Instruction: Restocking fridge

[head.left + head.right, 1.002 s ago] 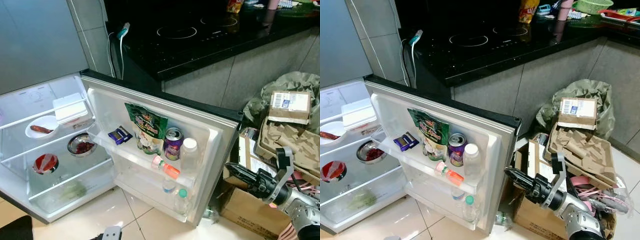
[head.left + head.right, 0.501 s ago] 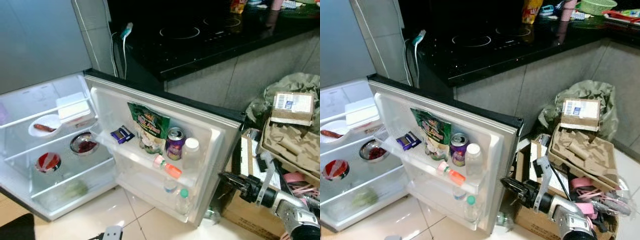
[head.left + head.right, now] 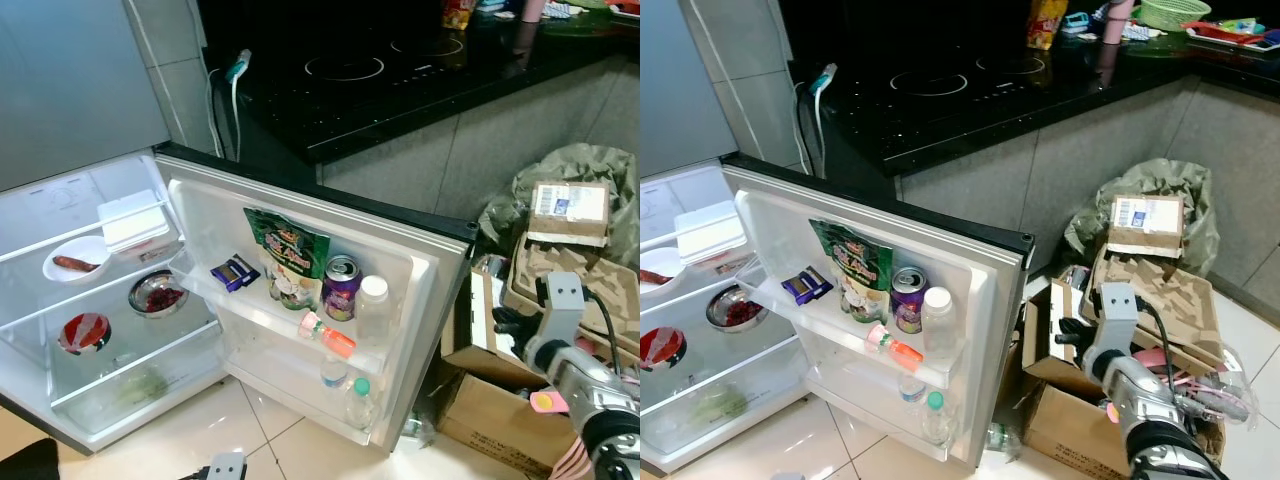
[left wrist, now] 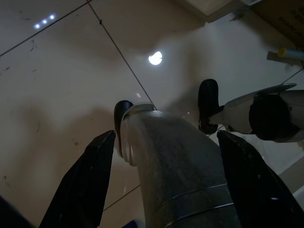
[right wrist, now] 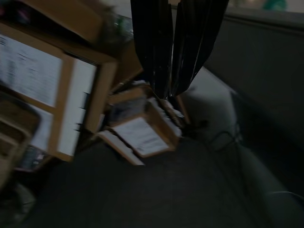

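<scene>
You've got a white fridge door (image 3: 430,290), green snack bag (image 3: 287,250), purple can (image 3: 341,290), orange-capped bottle (image 3: 328,335), black cooktop (image 3: 360,70), brown cardboard boxes (image 3: 480,420).

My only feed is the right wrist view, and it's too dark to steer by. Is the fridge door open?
Observer: Yes, the fridge door stands wide open, with a purple can on its shelf.
Operator: Where am I relative to it?
Observer: The right gripper is past the door's outer edge, beside an open cardboard box.
Operator: And the other arm?
Observer: The left gripper hangs open above the floor tiles.
</scene>
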Robot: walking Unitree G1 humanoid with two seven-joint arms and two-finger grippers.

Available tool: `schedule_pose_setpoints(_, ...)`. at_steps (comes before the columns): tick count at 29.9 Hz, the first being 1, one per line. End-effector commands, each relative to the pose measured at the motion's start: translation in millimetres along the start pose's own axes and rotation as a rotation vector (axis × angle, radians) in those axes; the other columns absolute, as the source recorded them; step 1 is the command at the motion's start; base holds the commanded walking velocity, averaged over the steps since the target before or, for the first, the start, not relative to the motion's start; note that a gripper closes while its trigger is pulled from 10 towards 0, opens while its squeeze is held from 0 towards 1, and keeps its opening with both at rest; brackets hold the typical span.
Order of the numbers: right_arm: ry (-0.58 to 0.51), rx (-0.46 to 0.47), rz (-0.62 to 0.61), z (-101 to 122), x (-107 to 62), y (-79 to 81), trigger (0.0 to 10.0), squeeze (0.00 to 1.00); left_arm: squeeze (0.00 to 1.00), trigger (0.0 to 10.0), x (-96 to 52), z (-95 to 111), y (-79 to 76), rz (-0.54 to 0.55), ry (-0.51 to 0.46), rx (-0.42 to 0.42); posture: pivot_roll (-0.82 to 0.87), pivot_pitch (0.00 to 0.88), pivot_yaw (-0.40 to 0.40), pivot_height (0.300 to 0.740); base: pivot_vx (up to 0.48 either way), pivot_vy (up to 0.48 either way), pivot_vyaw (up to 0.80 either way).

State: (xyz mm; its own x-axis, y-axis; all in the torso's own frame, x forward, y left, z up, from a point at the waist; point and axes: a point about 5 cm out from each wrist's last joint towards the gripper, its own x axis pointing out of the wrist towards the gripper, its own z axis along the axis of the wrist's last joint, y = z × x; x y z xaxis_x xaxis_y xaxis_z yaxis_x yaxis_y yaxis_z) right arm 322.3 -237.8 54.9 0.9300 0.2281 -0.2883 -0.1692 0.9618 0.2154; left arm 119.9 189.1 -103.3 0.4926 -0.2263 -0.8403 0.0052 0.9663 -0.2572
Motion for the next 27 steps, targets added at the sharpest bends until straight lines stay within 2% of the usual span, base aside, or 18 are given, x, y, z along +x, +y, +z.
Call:
schedule_pose_setpoints(1,-0.041,0.014,0.023,7.9,4.6,4.7,10.0,0.00,0.00,10.0,0.4,-4.6,-3.2,-0.009,0.017,0.009,-0.02,0.000,-0.021,0.740,0.000,0.000,0.00)
schedule_pose_setpoints(5,-0.103,0.024,0.087,21.6,14.2,18.7,10.0,0.00,0.00,10.0,0.1,-5.2,-2.9,-0.005,0.016,0.005,-0.02,0.000,-0.021,0.740,0.000,0.000,0.00)
schedule_pose_setpoints(9,-0.172,0.072,0.189,30.6,18.3,30.5,10.0,0.00,0.00,10.0,-0.4,-5.9,-2.0,-0.002,0.016,0.003,-0.02,0.000,-0.021,0.740,0.000,0.000,0.00)
schedule_pose_setpoints(14,-0.203,0.096,0.289,34.3,20.4,41.0,10.0,0.00,0.00,10.0,-0.6,-5.9,-1.6,-0.002,0.015,0.004,-0.02,0.000,-0.020,0.740,0.000,0.000,0.00)
schedule_pose_setpoints(15,-0.212,0.090,0.332,36.8,23.4,49.0,10.0,0.00,0.00,10.0,-0.6,-5.5,-1.5,-0.004,0.013,0.004,-0.02,0.000,-0.022,0.740,0.000,0.000,0.00)
schedule_pose_setpoints(17,-0.213,0.089,0.336,37.6,24.5,50.6,10.0,0.00,0.00,10.0,-0.6,-5.2,-1.5,-0.004,0.012,0.004,-0.02,0.000,-0.022,0.740,0.000,0.000,0.00)
schedule_pose_setpoints(21,-0.217,0.096,0.345,39.7,26.4,53.1,10.0,0.00,0.00,10.0,-0.3,-4.3,-1.9,-0.007,0.009,0.004,-0.02,0.000,-0.021,0.740,0.000,0.000,0.80)
schedule_pose_setpoints(27,-0.209,0.095,0.438,37.0,25.6,60.6,10.0,0.00,0.00,10.0,0.0,-3.6,-2.1,-0.007,0.008,0.007,-0.02,0.000,-0.021,0.740,0.000,0.000,0.80)
